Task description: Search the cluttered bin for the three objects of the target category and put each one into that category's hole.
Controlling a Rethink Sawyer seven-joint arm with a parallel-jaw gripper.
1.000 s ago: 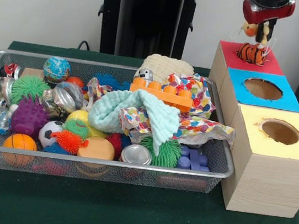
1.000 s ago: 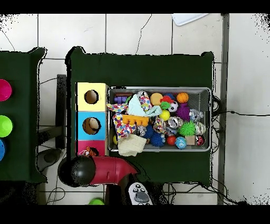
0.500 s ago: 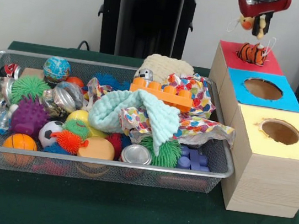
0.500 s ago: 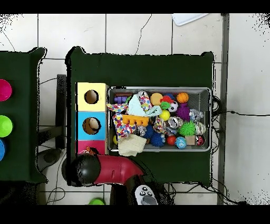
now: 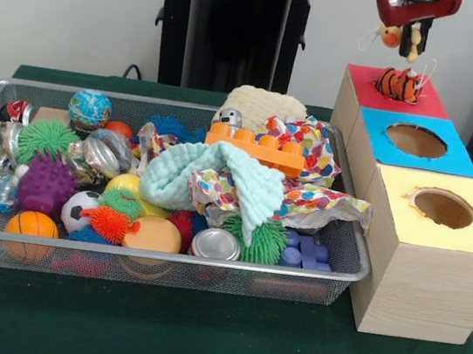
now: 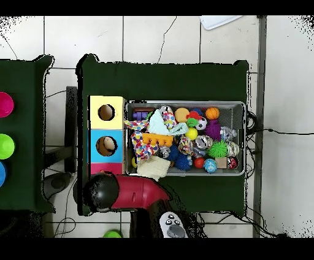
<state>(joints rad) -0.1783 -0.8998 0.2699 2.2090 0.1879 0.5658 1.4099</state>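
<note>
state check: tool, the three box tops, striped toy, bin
tool: raised above red box, shut on a small yellow toy
striped fish toy: lying on red top, not dropped in
blue top hole: open, unblocked
yellow top hole: open, unblocked
bin: full, cloths draped over toys

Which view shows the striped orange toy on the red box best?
The front view: the striped orange toy lies in plain sight on the red box, under the tool. In the overhead view the arm covers that spot, hiding the toy.
</note>
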